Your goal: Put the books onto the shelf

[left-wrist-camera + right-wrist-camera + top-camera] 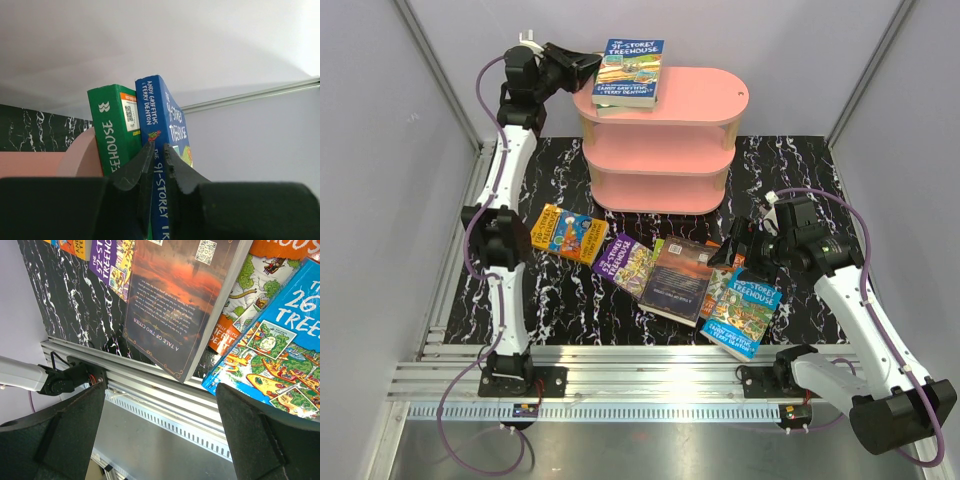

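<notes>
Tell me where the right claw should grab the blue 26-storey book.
Probably its near corner, coming from the robot's side: the blue book lies flat on an orange book, and that corner juts past the mat over the rail, likely leaving finger room.

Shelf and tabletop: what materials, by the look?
Shelf: probably painted or laminated wood board, with matte pink faces and pale, bare-looking support posts. Tabletop: black with white veining, a marble look, slight sheen. Could be printed laminate or sheet; can't tell.

Blue book (630,70) atop pink shelf (700,100)
</notes>
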